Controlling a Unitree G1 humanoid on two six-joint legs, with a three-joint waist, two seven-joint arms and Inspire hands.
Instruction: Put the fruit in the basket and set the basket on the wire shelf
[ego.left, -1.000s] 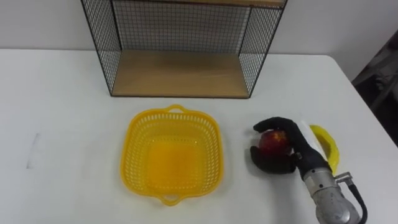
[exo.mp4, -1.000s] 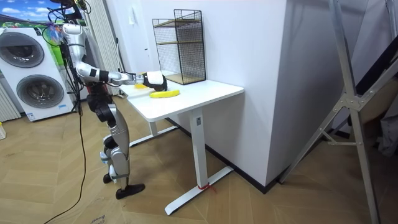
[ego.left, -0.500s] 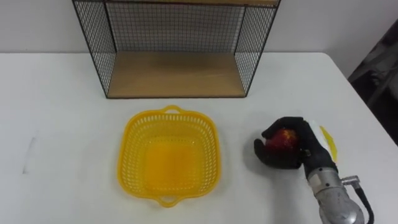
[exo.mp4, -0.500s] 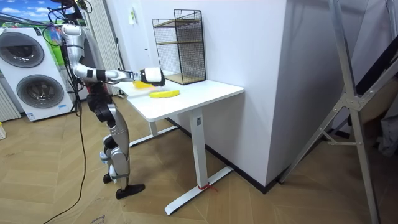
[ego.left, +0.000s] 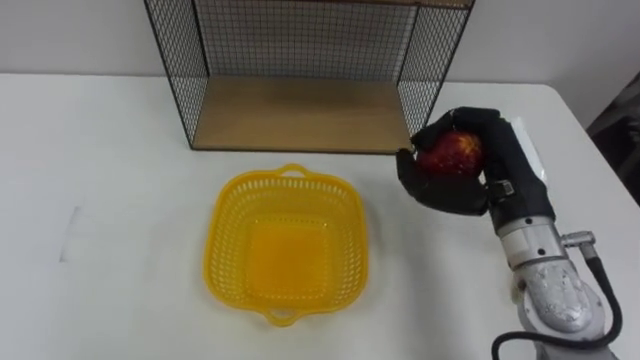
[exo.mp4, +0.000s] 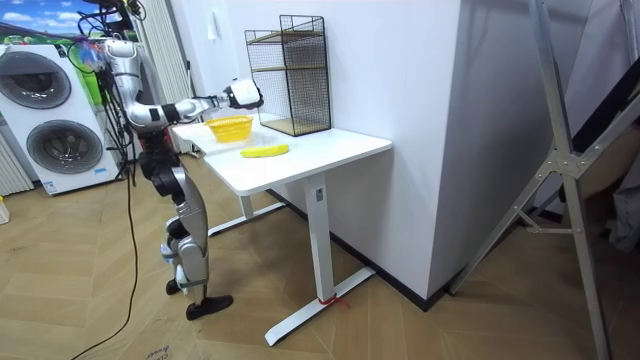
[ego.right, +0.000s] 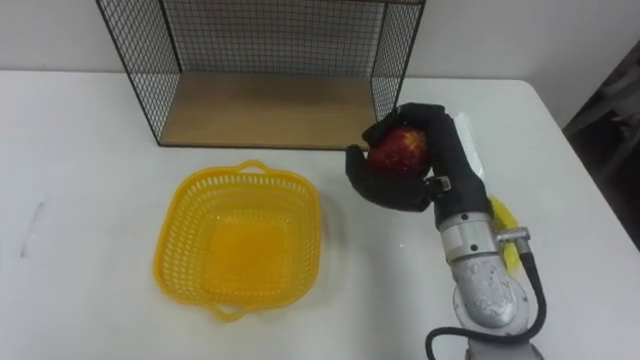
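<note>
A red apple (ego.left: 451, 152) (ego.right: 399, 150) rests in my right hand (ego.left: 468, 170) (ego.right: 420, 170), whose fingers are curled round it; the hand is lifted above the white table (ego.left: 100, 150), to the right of the basket. The yellow plastic basket (ego.left: 285, 247) (ego.right: 238, 251) (exo.mp4: 230, 127) lies empty in the middle of the table. A yellow banana (ego.right: 506, 232) (exo.mp4: 265, 151) lies on the table at the right, mostly hidden behind my forearm in the right eye view. The black wire shelf (ego.left: 300, 70) (exo.mp4: 293, 72) with a wooden floor stands behind the basket. I stand at the table's long front side.
The table's right edge (ego.left: 590, 130) is close to my right arm. In the room view two washing machines (exo.mp4: 45, 120) stand behind me and a grey metal frame (exo.mp4: 565, 150) is at the room view's right.
My right hand has lifted the apple off the table, up and away from the banana toward the shelf's right front corner. The eye view has shifted a little.
</note>
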